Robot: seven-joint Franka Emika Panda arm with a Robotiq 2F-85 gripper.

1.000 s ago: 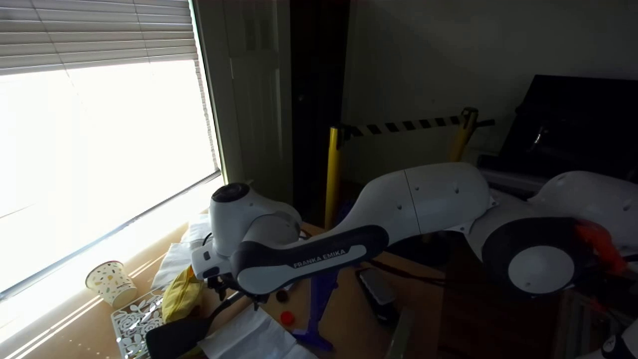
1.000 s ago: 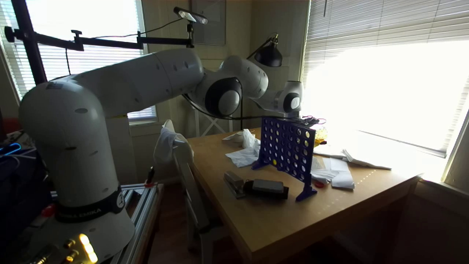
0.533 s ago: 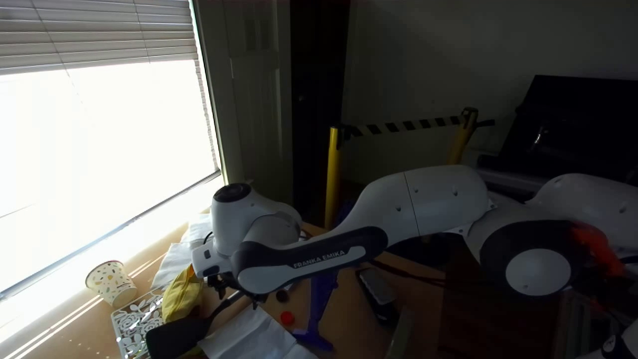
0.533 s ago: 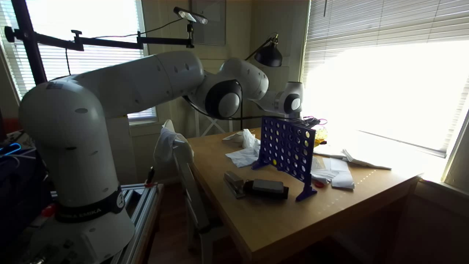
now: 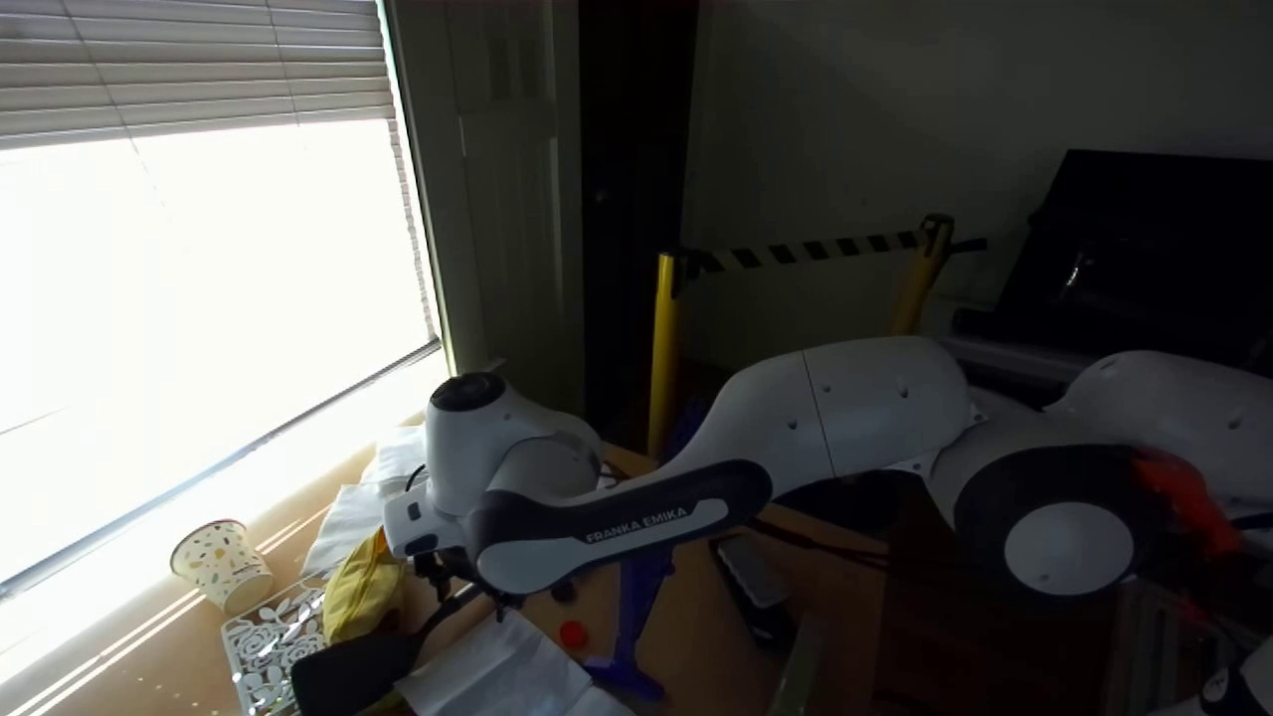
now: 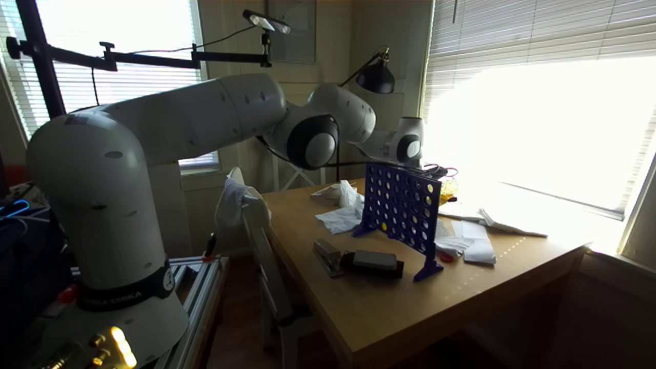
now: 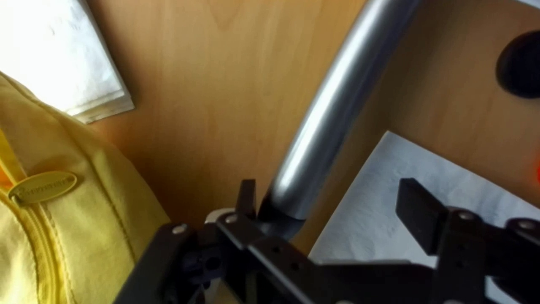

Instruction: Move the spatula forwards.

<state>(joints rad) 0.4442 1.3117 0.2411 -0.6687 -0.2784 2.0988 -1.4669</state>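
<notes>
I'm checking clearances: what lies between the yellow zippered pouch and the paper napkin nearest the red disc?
In the wrist view, the spatula's metal handle slants between them, wooden table on either side, one gripper finger beside it.

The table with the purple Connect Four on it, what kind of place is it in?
It's probably a room in a home, used for robot work. Slatted blinds and a Connect Four-style game grid on the wooden table look homely; a Franka arm reaches over it.

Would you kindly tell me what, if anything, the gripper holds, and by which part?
Nothing is held: the fingers stand open, with a gap between one and the spatula's handle.
</notes>
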